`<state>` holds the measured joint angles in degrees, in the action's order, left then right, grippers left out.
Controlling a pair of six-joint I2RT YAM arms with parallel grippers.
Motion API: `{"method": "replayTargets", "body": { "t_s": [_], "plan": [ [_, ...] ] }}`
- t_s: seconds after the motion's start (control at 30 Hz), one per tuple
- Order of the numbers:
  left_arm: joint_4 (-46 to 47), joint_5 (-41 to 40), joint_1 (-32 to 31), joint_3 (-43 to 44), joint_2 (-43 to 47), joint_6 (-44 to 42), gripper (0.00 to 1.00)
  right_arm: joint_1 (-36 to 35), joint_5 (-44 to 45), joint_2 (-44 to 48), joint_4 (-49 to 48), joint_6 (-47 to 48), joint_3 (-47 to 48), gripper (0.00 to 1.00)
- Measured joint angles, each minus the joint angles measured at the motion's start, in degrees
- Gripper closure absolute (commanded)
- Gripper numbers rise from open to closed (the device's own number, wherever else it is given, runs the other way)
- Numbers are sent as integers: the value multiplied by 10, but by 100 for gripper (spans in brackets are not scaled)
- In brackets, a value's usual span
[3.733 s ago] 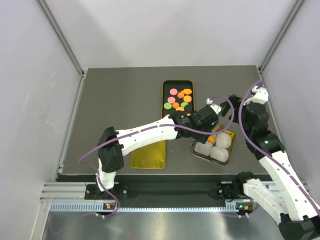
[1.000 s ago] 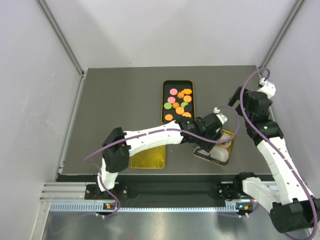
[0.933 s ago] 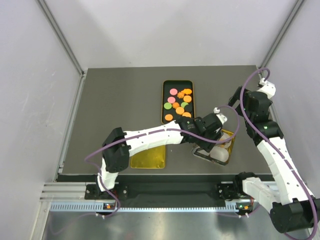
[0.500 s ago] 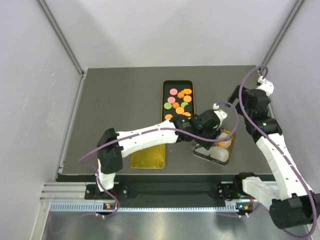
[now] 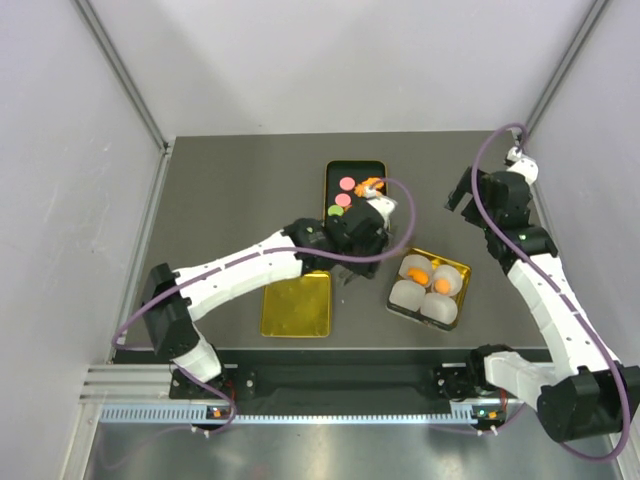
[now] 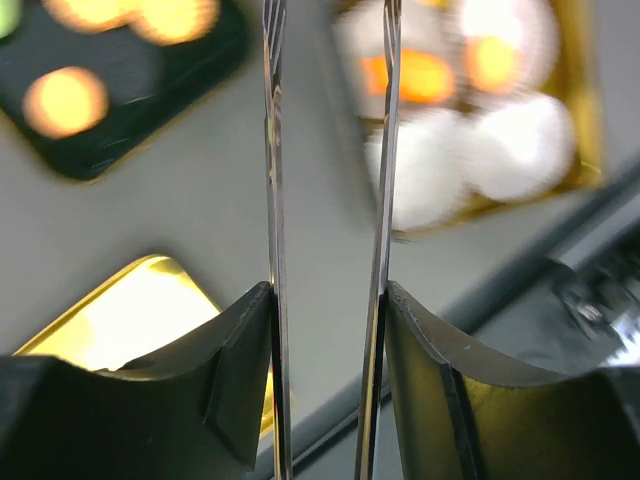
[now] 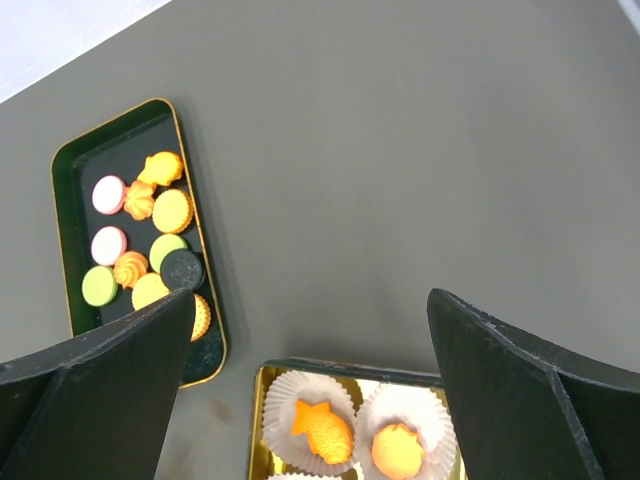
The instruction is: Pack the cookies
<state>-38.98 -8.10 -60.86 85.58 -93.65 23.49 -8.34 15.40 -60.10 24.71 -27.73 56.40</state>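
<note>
Jaws: your left gripper narrowly parted, empty; right gripper spread wide.
Over the black tray, the left one hides the nearer cookies.

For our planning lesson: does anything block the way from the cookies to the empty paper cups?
Nothing visible: only bare table separates the black tray of cookies from the empty cups in the gold tin.

Glossy gold tin, matt grey table
</note>
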Motion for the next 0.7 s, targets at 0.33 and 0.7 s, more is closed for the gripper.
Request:
{"method": "replayTargets", "body": {
  "t_s": [0.33, 0.7],
  "plan": [
    [-15, -34, 146, -61, 21, 4, 49, 0, -26, -8, -17, 0, -2, 0],
    [-27, -48, 157, -62, -6, -7, 49, 0, -37, -2, -24, 0, -7, 0]
  ]
}}
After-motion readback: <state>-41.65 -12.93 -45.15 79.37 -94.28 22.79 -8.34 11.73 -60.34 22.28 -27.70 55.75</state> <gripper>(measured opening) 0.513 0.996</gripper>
